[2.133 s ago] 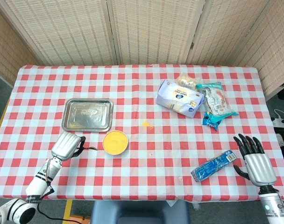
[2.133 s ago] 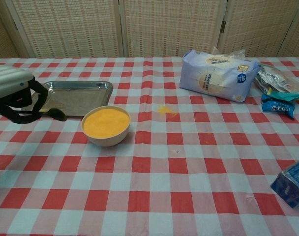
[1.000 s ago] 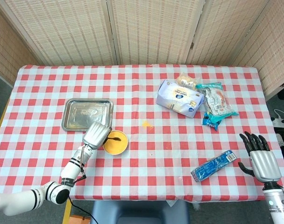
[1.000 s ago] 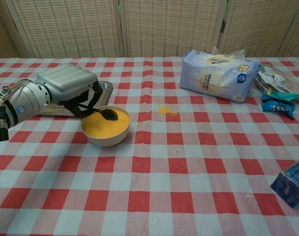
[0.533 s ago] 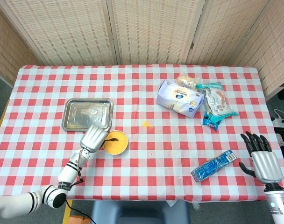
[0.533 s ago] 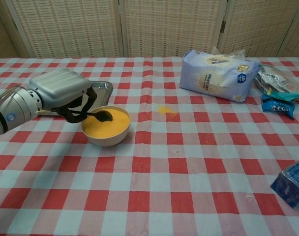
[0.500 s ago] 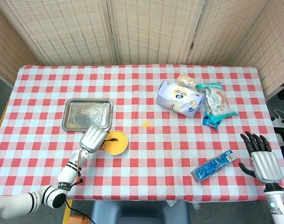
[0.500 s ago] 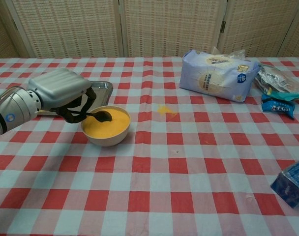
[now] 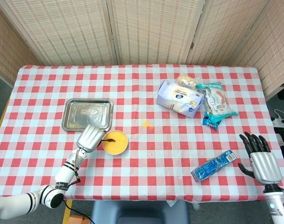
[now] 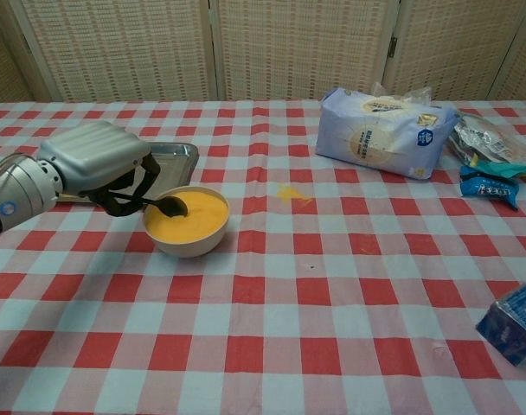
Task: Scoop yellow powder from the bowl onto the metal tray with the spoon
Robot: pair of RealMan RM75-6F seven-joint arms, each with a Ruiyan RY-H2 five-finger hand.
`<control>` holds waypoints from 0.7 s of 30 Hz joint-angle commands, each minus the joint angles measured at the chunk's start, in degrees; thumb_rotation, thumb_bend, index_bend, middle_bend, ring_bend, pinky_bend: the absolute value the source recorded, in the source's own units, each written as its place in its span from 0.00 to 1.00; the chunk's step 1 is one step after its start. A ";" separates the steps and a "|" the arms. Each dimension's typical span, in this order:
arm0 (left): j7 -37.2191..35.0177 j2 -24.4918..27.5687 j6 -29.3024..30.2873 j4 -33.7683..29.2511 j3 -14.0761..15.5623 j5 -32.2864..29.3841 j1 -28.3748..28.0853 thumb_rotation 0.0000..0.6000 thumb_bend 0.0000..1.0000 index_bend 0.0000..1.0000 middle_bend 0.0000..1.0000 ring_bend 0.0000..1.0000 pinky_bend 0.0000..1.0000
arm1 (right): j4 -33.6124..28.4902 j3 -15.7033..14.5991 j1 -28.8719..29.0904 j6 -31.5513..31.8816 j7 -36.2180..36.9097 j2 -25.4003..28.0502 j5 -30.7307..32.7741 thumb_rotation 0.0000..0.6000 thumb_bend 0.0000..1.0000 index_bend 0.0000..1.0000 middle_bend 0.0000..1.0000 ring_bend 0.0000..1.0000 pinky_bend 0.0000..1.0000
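One bowl (image 10: 187, 221) of yellow powder (image 10: 188, 214) sits on the checked table (image 10: 315, 294) just in front of the metal tray (image 10: 142, 164), nearly full to the rim. Spoon (image 10: 166, 206): dark, its bowl end over the left edge of the powder; whether it carries a load I cannot tell from either view. Left hand (image 10: 94, 156) has its fingers curled around the spoon's handle, holding it roughly level, with the palm's back facing up and the hand beside the bowl on its left, over the tray's near right corner in the head view (image 9: 89, 137). Judgement on handling: powder is loose and light, will slide off at any tilt or jerk, so the spoon wants keeping level and moving slowly; a small yellow spill (image 10: 291, 194) already lies on the cloth well to the right of the bowl. The spoon is stiff and thin, best held along the handle well back from the scoop end, as it is now. The bowl looks light enough to skid if the spoon drags against its wall. The tray is shallow and shiny, with faint yellowish residue on it; transfer path is short. Right hand (image 9: 262, 161) hovers above the table's near right edge, fingers extended and apart, holding nothing, near a blue packet (image 9: 216, 165). Bags of goods (image 10: 386, 130) lie grouped at the back right.
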 commanded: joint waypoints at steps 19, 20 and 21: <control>0.67 4.41 -2.42 -4.62 1.09 -2.93 0.24 1.00 0.32 0.00 1.00 1.00 1.00 | 0.11 0.06 -0.12 0.23 -0.03 -0.08 -0.13 1.00 0.18 0.00 0.00 0.00 0.00; 0.62 4.82 -2.27 -5.00 1.28 -2.86 0.44 1.00 0.32 0.00 1.00 1.00 1.00 | 0.11 0.05 -0.11 0.18 -0.02 -0.08 -0.12 1.00 0.18 0.00 0.00 0.00 0.00; 0.63 5.42 -1.84 -5.47 1.62 -2.59 0.80 1.00 0.32 0.00 1.00 1.00 1.00 | 0.11 0.01 -0.10 0.12 -0.02 -0.07 -0.14 1.00 0.18 0.00 0.00 0.00 0.00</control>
